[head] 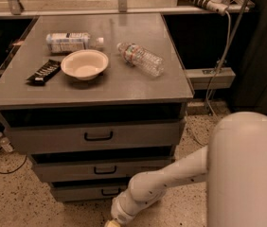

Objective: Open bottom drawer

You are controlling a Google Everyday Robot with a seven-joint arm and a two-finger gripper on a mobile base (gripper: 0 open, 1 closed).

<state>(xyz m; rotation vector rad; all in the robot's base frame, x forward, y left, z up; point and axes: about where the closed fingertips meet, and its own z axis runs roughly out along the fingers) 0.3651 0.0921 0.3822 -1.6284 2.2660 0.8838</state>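
The bottom drawer (76, 193) is matt grey metal (like the cabinet top (124, 84)), the hand (111, 224) low before it smooth pale plastic.

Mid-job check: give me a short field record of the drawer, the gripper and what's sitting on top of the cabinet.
bottom drawer: lowest of three fronts, no tray showing
handle: free, nothing on it
gripper: at the lower frame edge, below the handle, mostly cut off
arm: reaches down and left past the drawer's right end
cabinet top: bowl, labelled bottle and clear bottle both lying down, black bar
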